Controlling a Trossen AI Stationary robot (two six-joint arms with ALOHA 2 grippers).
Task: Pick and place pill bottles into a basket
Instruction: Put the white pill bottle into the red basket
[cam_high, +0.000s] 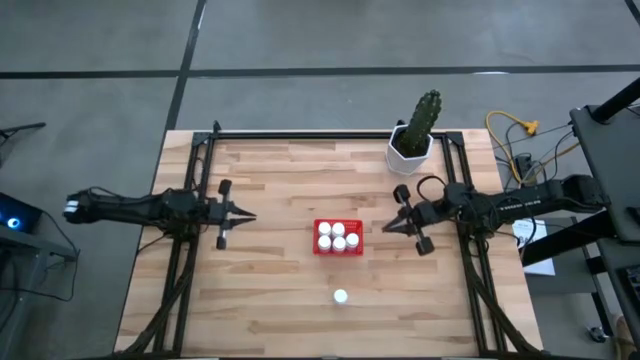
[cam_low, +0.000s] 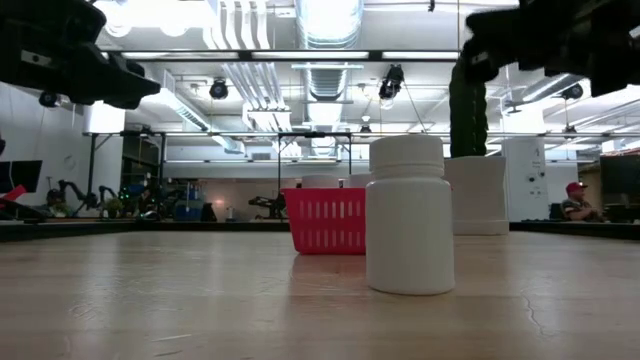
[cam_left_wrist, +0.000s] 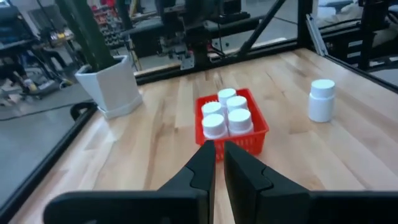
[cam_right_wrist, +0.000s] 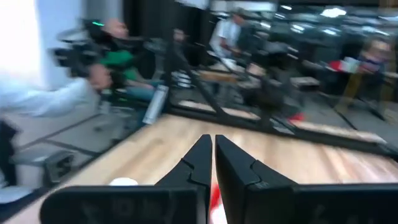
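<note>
Five small white capped pill bottles (cam_high: 337, 236) fill the red slotted plastic basket (cam_high: 338, 250); a sixth bottle (cam_high: 341, 296) stands alone on the wooden table (cam_high: 270, 300). Left gripper (cam_high: 248, 215) and right gripper (cam_high: 387, 229) hover closed, empty. Next: opening over the stray.

Bright overhead ceiling lights (cam_low: 330, 20) glare in low view; right wrist view motion-blurred; shadows soft.

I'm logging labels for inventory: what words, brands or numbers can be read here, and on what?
None can be read.
Pill bottles in the red basket: plain white, no label showing.
Lone pill bottle on the table: blank on the side seen.
White cactus pot: no print.
Background room: too blurred.
</note>
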